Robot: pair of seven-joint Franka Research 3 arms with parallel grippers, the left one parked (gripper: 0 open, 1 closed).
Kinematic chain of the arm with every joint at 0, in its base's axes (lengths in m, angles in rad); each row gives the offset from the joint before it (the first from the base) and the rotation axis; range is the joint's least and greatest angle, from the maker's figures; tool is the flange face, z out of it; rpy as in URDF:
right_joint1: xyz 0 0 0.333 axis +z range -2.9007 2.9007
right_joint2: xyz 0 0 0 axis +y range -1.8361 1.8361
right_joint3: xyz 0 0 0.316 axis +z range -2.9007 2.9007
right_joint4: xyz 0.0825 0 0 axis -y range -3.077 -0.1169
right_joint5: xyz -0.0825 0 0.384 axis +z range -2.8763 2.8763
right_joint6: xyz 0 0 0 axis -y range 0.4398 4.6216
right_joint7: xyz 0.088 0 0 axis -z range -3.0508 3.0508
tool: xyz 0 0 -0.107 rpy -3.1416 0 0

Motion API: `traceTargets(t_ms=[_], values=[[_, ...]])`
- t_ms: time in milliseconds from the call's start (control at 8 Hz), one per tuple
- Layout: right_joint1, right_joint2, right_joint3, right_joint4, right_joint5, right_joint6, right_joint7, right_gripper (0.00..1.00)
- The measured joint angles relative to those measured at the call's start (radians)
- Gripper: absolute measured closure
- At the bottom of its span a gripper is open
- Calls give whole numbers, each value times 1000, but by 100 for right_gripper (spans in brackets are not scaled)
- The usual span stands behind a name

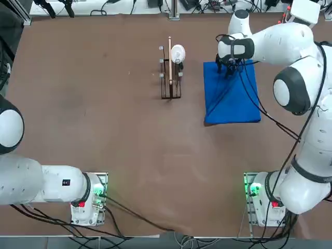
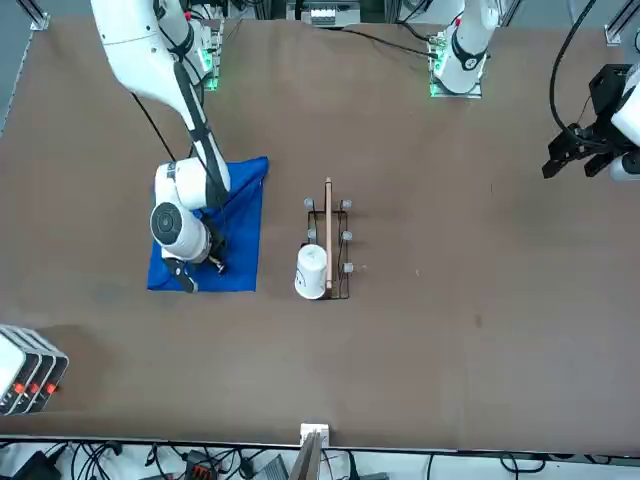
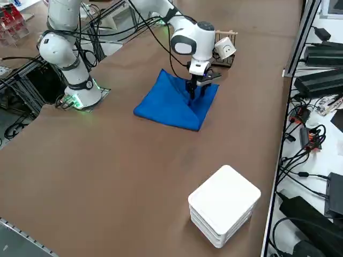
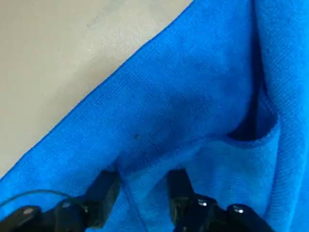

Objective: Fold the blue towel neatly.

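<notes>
Blue towel (image 1: 232,98) lies on the brown surface (image 1: 104,114) in the right half of the top view, roughly square in outline. Far end sits under the right arm's wrist, near end has a straight edge. In the right side view (image 3: 174,101) the cloth rises in a peak toward the tool, a ridge running up to it, the rest flat.

Right tool (image 1: 229,68) is down at the towel's far end, near the far left corner. Wrist view: both black fingers (image 4: 104,191) pressed into the blue cloth, a raised pleat of towel (image 4: 193,96) sits between them, fingers narrowly parted and closed onto that pleat. A deeper fold pocket shows beside it. Bare surface visible past the towel edge. Front view (image 2: 196,268): tool low over the towel's edge closest to that camera.

Wooden rack (image 1: 170,78) with a white cup (image 1: 178,53) hung on it stands just left of the towel, apart from it. White stacked box (image 3: 224,204) sits near the surface edge in the right side view, well apart from the towel.
</notes>
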Motion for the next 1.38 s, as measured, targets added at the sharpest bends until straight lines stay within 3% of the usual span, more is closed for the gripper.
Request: traceTargets(t_ms=[500,750,1125,1250,1375], values=[[-1,-1,0,3,1,0,0,52],[0,-2,0,4,1,0,0,70],[0,-4,0,4,1,-1,0,84],[0,-7,0,5,1,-3,0,96],[0,-7,0,5,1,-2,0,97]])
